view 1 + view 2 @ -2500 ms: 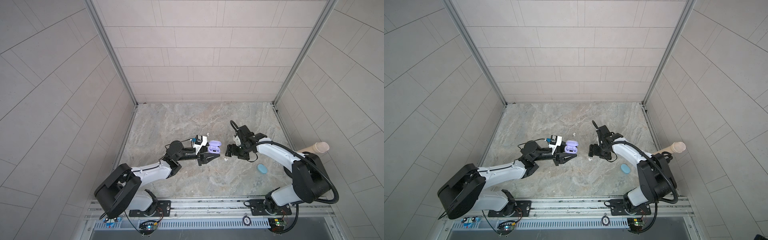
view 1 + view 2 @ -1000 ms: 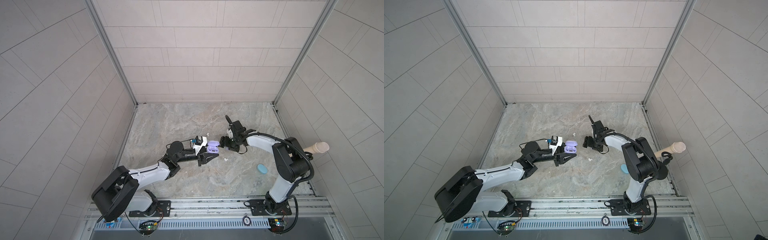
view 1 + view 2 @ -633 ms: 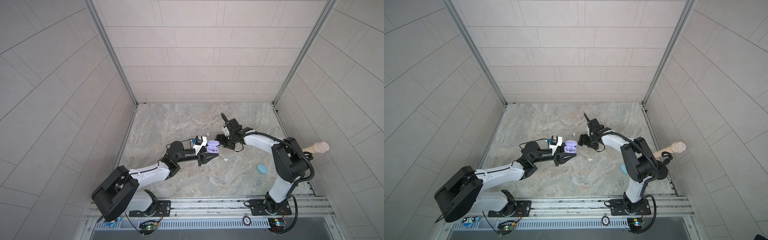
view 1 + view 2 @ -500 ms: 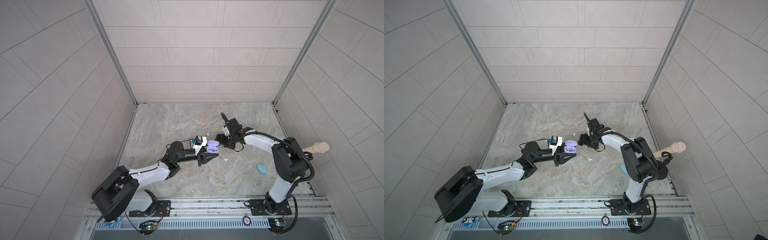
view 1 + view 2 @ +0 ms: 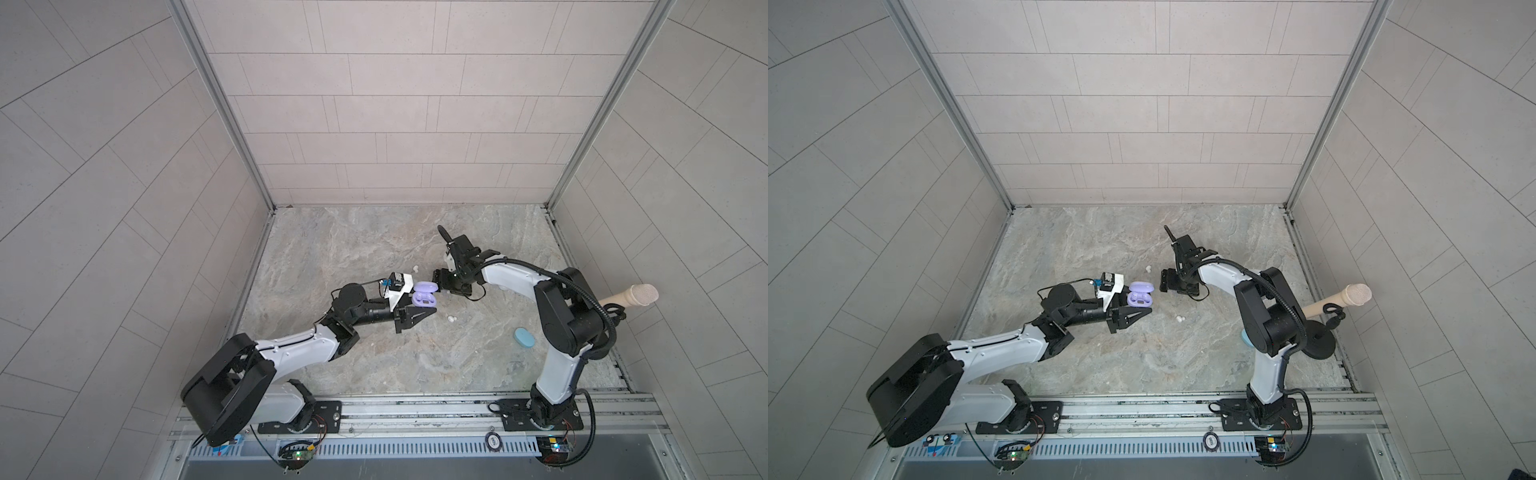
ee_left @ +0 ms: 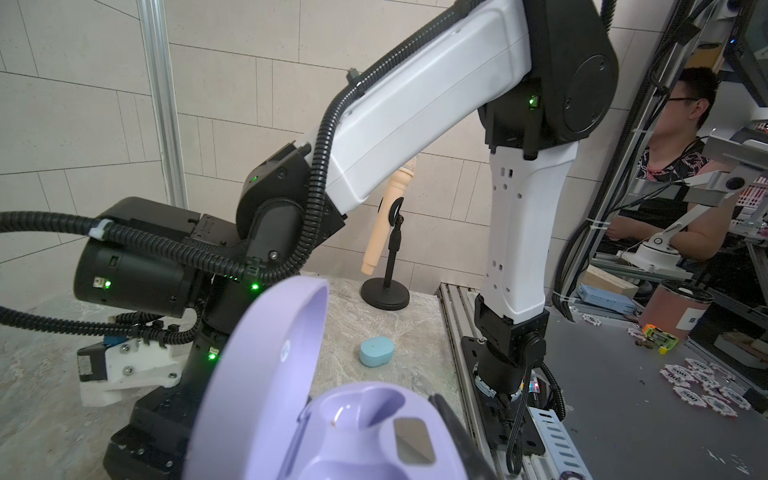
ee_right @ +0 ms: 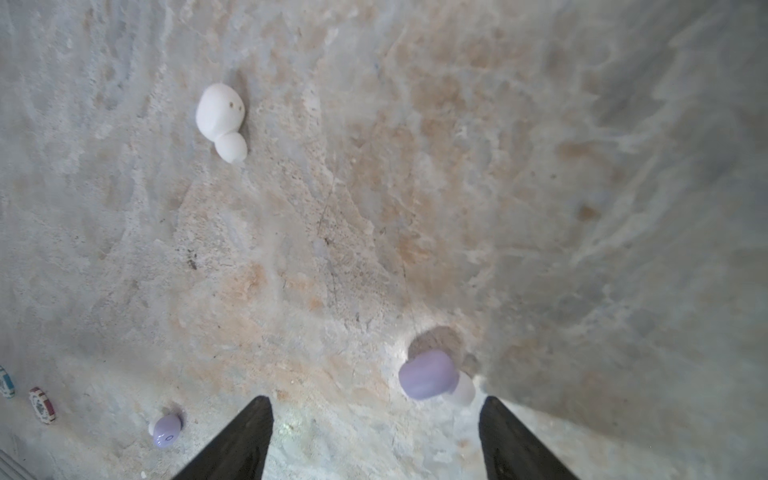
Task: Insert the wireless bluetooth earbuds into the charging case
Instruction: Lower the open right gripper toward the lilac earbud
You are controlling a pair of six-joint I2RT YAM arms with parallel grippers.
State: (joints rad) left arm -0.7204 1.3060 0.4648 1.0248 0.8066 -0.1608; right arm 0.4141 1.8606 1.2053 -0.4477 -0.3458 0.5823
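Right tool [image 7: 376,401] spread wide; lilac earbud [image 7: 428,374] on tabletop [image 7: 415,208] just ahead of its tips, nearer one finger. Left tool [image 5: 417,308] clamped on open lilac case [image 5: 424,296]. Bud looks tiny, light, hard, slick, so may squirt out. Pinch across round body, not the white tip.

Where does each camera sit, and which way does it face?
Top views: high above the arms' bases, looking down at the table; left arm and right arm whole.
Left wrist: on the left arm, facing sideways past the open lilac case toward the right arm and blue case.
Right wrist: straight down at the table; open right claw, lilac earbud ahead of its tips, white earbud.
Shared: lilac case, in both top views and the left wrist view.
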